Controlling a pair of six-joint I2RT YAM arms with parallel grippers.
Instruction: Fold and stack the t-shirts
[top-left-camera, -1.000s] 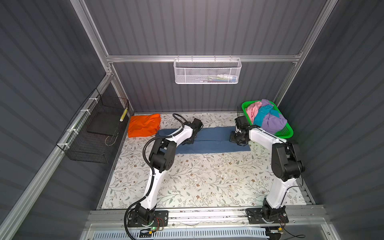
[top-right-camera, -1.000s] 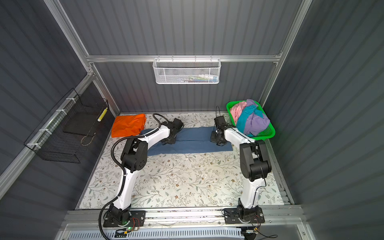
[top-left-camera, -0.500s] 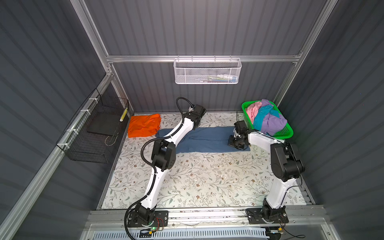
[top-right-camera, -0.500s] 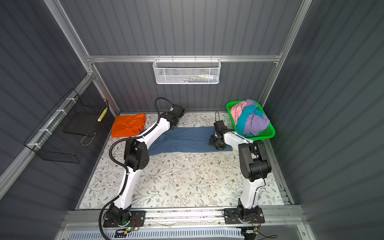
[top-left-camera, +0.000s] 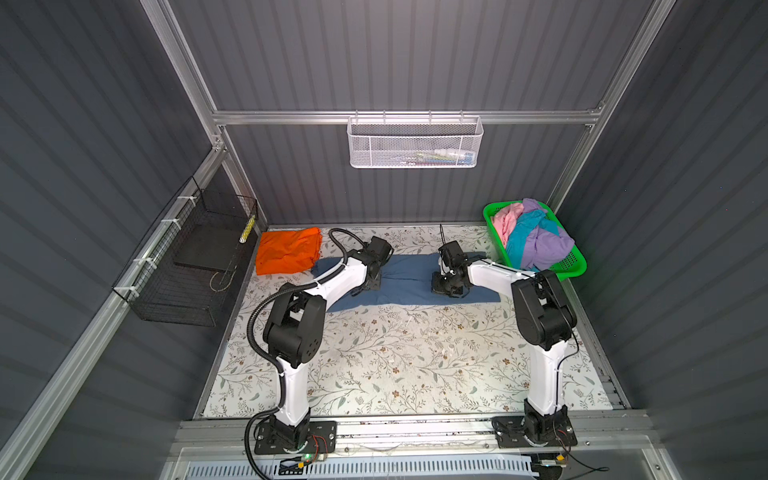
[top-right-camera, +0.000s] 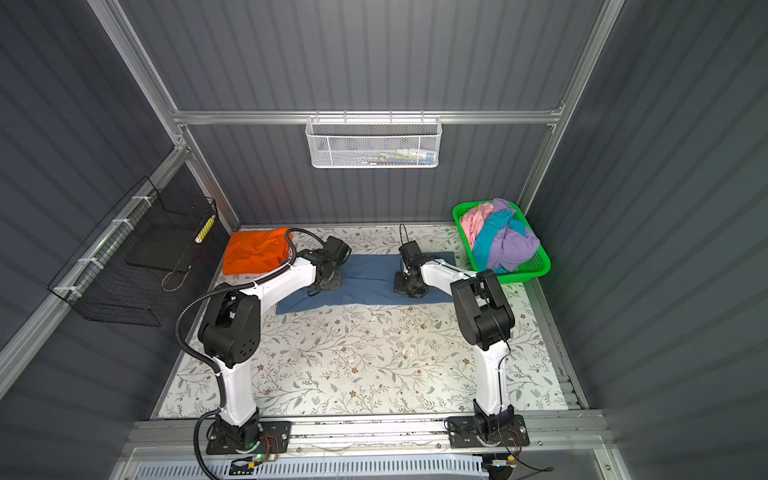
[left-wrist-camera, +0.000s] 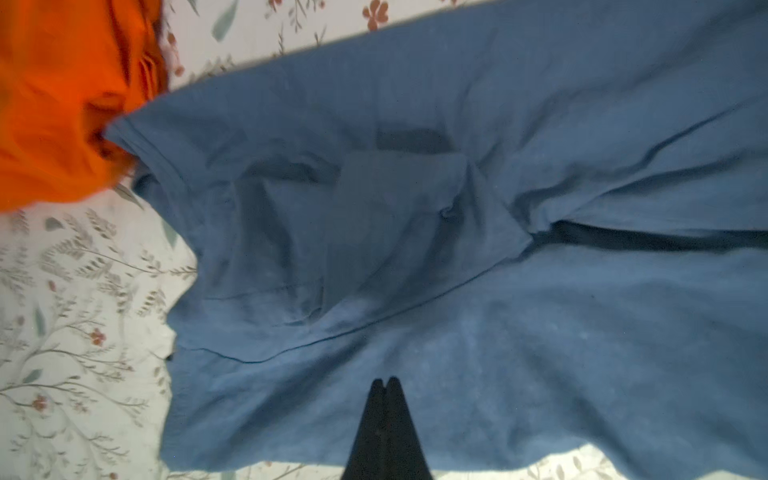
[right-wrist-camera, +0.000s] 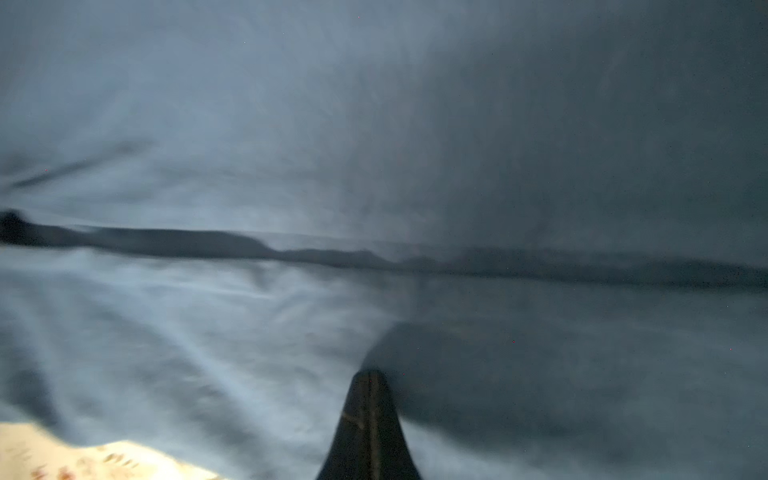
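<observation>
1. Left gripper (left-wrist-camera: 384, 380) and right gripper (right-wrist-camera: 370, 374): jaws pressed together, the left's tips above the dusty dark blue cloth t-shirt (top-left-camera: 409, 272), the right's down on it; whether they pinch cloth cannot be told
2. The shirt is a long, wrinkled strip with a lengthwise crease
3. Its long axis runs left-right across the far part of the floral-patterned table (top-left-camera: 395, 353), from the folded bright orange t-shirt (top-left-camera: 286, 251) towards the green plastic lattice basket (top-left-camera: 575, 266)

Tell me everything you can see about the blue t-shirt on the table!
The blue t-shirt is dusty dark blue cloth, lying flat, folded into a long strip across the far side of the flowery table. It has wrinkles and a dark fold line along its middle. One end touches the orange t-shirt. The left hand and right hand are both shut; the left is above it, the right down on it.
</observation>
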